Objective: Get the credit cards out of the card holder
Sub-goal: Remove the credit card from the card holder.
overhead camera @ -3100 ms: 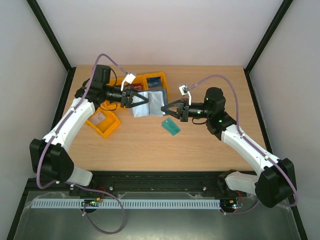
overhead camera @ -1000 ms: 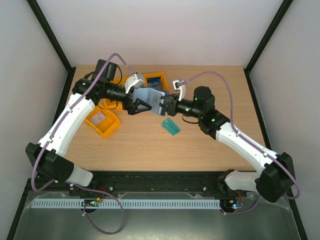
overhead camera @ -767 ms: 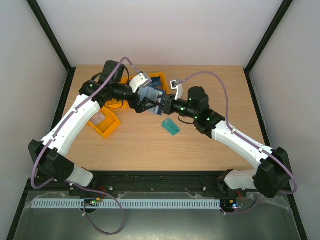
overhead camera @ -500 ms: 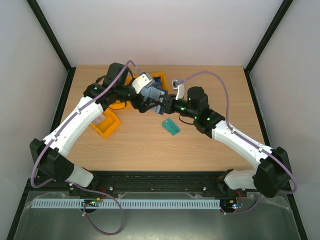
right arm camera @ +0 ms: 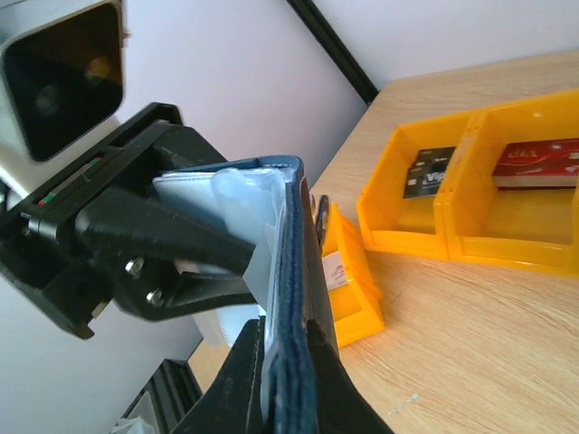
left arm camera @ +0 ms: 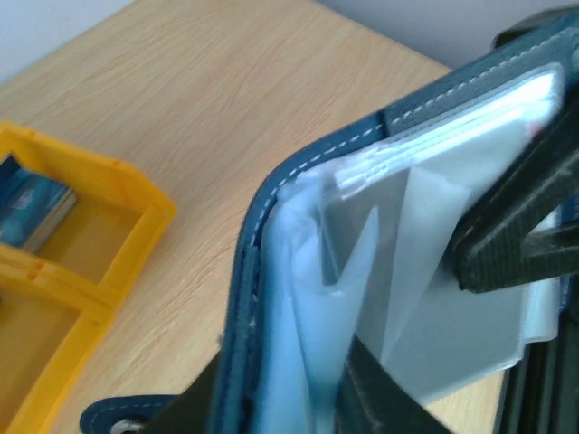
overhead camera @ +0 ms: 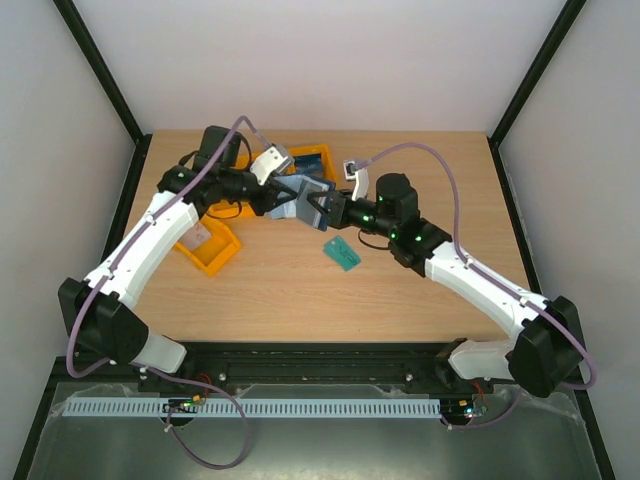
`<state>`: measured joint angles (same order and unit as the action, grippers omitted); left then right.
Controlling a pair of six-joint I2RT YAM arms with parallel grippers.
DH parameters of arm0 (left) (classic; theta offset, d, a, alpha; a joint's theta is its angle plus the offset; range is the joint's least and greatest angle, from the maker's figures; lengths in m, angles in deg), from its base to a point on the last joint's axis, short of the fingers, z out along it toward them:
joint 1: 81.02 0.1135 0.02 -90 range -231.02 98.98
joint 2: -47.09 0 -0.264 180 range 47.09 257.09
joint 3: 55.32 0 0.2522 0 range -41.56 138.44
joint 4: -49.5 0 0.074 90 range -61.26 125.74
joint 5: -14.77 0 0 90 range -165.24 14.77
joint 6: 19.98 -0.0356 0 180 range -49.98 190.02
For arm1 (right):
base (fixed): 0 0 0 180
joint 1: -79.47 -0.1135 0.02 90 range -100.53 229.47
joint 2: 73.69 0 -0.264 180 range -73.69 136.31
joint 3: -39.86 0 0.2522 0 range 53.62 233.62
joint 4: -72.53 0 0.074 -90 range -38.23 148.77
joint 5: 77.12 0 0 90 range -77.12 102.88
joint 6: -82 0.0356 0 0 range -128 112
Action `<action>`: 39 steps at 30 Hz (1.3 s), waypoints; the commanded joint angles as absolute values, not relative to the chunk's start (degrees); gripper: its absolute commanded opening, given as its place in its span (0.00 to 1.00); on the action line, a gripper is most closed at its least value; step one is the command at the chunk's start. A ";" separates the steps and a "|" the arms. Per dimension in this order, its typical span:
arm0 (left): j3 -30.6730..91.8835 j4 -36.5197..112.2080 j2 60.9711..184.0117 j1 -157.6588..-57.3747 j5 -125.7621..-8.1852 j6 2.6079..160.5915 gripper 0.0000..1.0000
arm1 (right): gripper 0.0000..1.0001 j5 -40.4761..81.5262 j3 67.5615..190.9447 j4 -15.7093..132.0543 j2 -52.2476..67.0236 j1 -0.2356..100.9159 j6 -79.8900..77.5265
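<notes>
Held above the surface [overhead camera: 300, 300] beside the orange bins [overhead camera: 312, 158], the card holder [overhead camera: 305, 202] had its navy edge clamped by the right pincer [right arm camera: 285, 339], the left pincer [left arm camera: 280, 398] narrowed on its sleeves.

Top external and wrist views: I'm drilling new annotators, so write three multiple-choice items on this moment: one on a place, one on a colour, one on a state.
1. Where on the table does the teal-green card lie?
A far left corner; B near the middle; C far right corner.
2. What colour is the card holder's outer cover?
A navy; B red; C white.
3. How is the right hand?
A open, touching nothing; B shut on the card holder; C out of view.

Answers:
1 B: the top view shows it on bare wood near the table's centre.
2 A: both wrist views show a navy cover.
3 B: in the right wrist view its fingers clamp the cover's edge from both sides.
</notes>
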<state>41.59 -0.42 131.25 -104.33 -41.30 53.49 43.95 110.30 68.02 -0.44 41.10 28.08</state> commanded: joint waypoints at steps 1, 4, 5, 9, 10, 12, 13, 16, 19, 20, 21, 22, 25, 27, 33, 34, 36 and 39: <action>40.78 -1.59 129.62 -100.52 -31.33 54.15 0.07 | 0.02 50.10 112.85 73.69 -3.97 40.74 26.99; 41.03 -2.44 129.00 -98.60 -25.37 54.51 0.02 | 0.02 50.84 112.39 73.31 -4.44 41.26 26.35; 41.24 -2.89 128.88 -98.02 -23.85 54.47 0.02 | 0.02 50.86 112.16 73.04 -4.67 41.55 25.96; 42.90 -5.01 128.49 -96.92 -21.69 53.42 0.02 | 0.24 51.48 111.12 71.31 -6.24 43.52 23.93; 43.39 -5.62 128.47 -96.85 -21.52 52.99 0.02 | 0.29 52.02 110.82 70.82 -6.69 44.11 23.34; 44.02 -6.35 128.39 -96.72 -20.80 52.56 0.02 | 0.35 53.22 110.28 69.59 -7.37 45.07 21.78; 44.30 -6.60 128.40 -96.69 -20.48 52.53 0.02 | 0.37 54.03 110.03 68.91 -7.60 45.44 20.70; 45.18 -7.10 128.38 -96.66 -19.71 52.42 0.02 | 0.39 55.68 109.87 67.36 -7.95 45.95 19.26; 45.78 -6.88 128.38 -96.66 -19.64 53.11 0.02 | 0.41 56.05 110.08 66.98 -7.24 45.98 19.16; 45.80 -6.50 128.38 -96.69 -19.84 53.72 0.02 | 0.43 56.38 110.44 66.36 -6.64 45.98 19.16; 45.80 -6.11 128.38 -96.67 -20.22 54.47 0.02 | 0.45 57.36 110.74 65.92 -6.06 45.96 19.16; 45.72 -5.69 128.38 -96.73 -20.77 55.18 0.02 | 0.47 58.34 111.03 65.67 -5.51 45.86 19.04; 45.62 -5.02 128.47 -96.72 -22.84 56.63 0.02 | 0.53 59.37 111.07 65.50 -5.01 44.85 18.12; 45.62 -4.85 128.41 -96.72 -23.52 56.85 0.02 | 0.50 57.91 110.77 65.03 -5.36 44.52 17.45; 45.78 -5.13 128.25 -96.79 -22.69 56.75 0.02 | 0.23 49.51 112.13 60.77 -3.58 44.31 16.78; 45.80 -5.13 128.17 -96.76 -22.90 56.66 0.02 | 0.21 49.45 112.37 60.40 -3.22 44.23 16.75; 45.73 -5.26 128.13 -96.77 -22.88 56.40 0.02 | 0.18 49.39 112.50 60.62 -2.95 44.02 16.87; 45.68 -5.35 128.04 -96.76 -22.52 56.28 0.02 | 0.17 48.81 112.54 61.13 -2.90 43.48 16.95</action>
<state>43.95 -5.82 129.74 -96.74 -24.04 56.22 51.23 110.50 62.01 -3.17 44.24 17.63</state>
